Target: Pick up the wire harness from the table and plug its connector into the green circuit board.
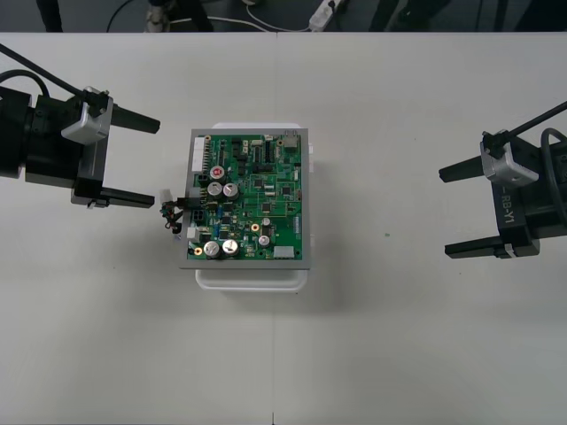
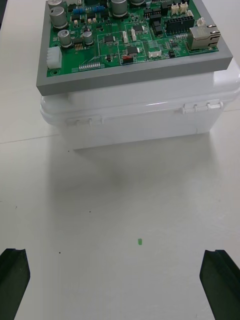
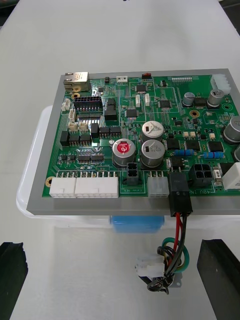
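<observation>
Left hand (image 1: pixel 155 164) gapes wide, holding nothing, just off one edge of the green circuit board (image 1: pixel 252 199); my right hand (image 1: pixel 445 212), equally open and empty, waits well off the opposite edge. The wire harness (image 1: pixel 170 217) hangs from that near edge, its black plug (image 3: pixel 179 192) seemingly seated in the board, wires (image 3: pixel 178 235) trailing toward the left hand. Its socket end (image 3: pixel 162 285) is tangled, hard for me to read.

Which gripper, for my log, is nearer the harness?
The left gripper: its open fingers end right beside the harness at the board's edge; the right gripper waits across the board.
</observation>
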